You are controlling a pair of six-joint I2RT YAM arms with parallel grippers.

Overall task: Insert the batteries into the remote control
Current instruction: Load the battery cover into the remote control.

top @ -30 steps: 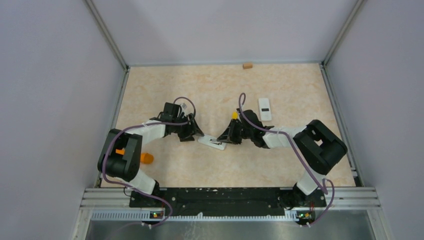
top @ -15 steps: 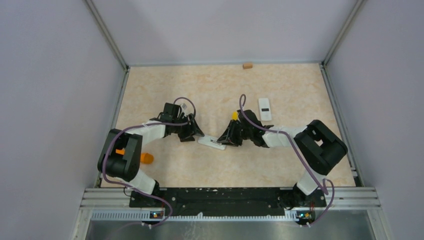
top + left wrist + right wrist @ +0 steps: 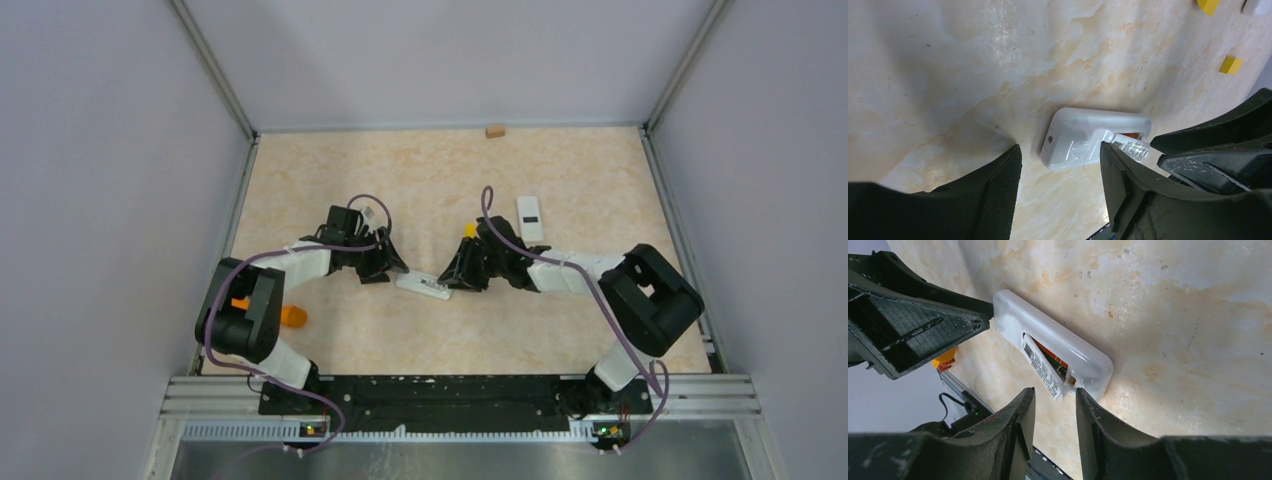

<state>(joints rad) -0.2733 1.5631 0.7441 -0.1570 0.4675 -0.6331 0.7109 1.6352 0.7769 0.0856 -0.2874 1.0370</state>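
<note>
While left gripper [image 3: 393, 272] and right gripper [image 3: 452, 281], both spread, flank remote control [image 3: 424, 286], second remote [image 3: 530, 217], orange cylinder [image 3: 292, 317] apart.

We count two remotes: the remote control [image 3: 423, 285] and a second remote [image 3: 530, 217]; two yellow blocks [image 3: 1230, 65], one orange cylinder [image 3: 292, 317], one tan block [image 3: 494, 130].

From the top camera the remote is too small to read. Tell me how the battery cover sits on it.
Observer: In the right wrist view, a labelled battery cover lies askew over the remote control's recess, one end poking past the rim.
Operator: Report the right end effector.
Observer: Its fingers stand apart just short of that end, gripping nothing.
Operator: Now the left one.
Observer: The left end effector is open, straddling the remote's other end.
</note>
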